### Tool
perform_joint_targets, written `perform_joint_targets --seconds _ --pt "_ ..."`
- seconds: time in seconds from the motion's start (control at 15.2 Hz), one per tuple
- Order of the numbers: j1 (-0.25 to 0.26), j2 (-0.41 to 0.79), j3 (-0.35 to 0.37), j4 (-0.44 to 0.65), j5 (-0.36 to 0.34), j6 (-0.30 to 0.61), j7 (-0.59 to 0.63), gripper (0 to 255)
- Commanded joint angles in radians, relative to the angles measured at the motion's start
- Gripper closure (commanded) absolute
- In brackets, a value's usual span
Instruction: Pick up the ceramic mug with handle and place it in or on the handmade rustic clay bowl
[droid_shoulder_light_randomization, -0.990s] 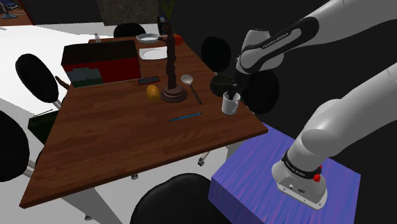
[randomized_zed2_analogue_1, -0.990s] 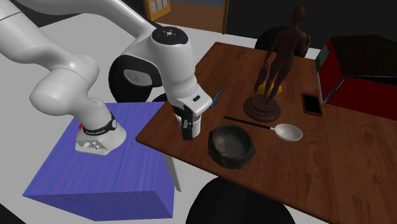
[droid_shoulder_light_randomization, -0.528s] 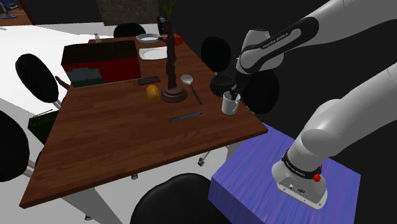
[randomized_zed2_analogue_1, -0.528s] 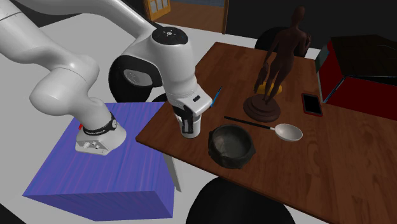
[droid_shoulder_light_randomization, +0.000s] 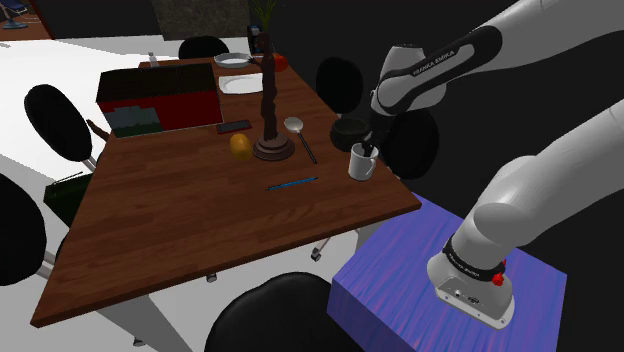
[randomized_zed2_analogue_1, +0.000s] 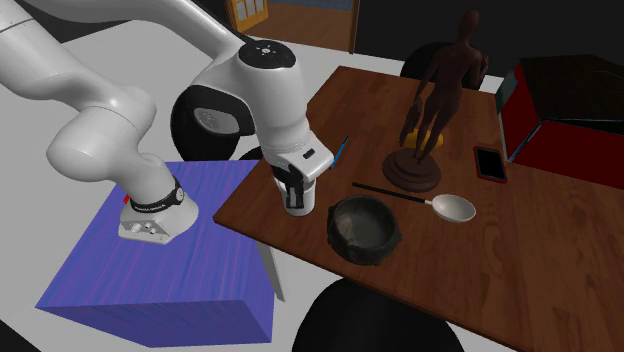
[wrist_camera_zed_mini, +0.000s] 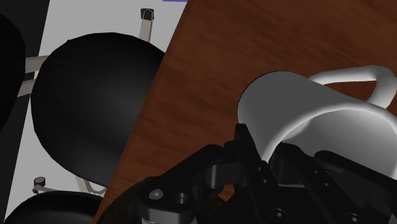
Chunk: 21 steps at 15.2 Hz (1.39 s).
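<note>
1. The white mug (droid_shoulder_light_randomization: 360, 167) stands upright on the wooden table (droid_shoulder_light_randomization: 180, 220). Its mouth faces up and its long axis is vertical. It sits close to the table edge nearest the purple stand (droid_shoulder_light_randomization: 450, 290).
2. In the wrist view the mug's handle (wrist_camera_zed_mini: 356, 75) loops out from the side of the mug that faces away from the gripper (wrist_camera_zed_mini: 267, 159).
3. The gripper meets the mug from 12 o'clock, and its black tip is at the rim on the side opposite the handle. In the second exterior view the mug's white lower part shows just under the hand.
4. I cannot tell whether the pincer is spread or is pinching the mug's wall, because the hand's own body covers that spot.
5. The dark bowl (droid_shoulder_light_randomization: 349, 130), with its uneven rim, rests on the table just beside the mug, not touching it. It lies at 11 o'clock from the mug in the shoulder view and at 4 o'clock in the second exterior view.
6. In the shoulder view a spoon (droid_shoulder_light_randomization: 296, 128) lies at 9 o'clock of the bowl, next to a brown figurine (droid_shoulder_light_randomization: 270, 110) on a round base.
7. In the wrist view a black chair seat (wrist_camera_zed_mini: 95, 108) sits off the table's edge, beside the gripper.
</note>
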Motion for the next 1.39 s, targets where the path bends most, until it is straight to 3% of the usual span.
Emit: perform_joint_targets --seconds 0.0,1.32 --pt "-0.003 -0.016 0.003 0.01 -0.004 -0.026 0.004 255" --pt "-0.014 -0.157 0.033 0.183 -0.022 -0.338 0.041 255"
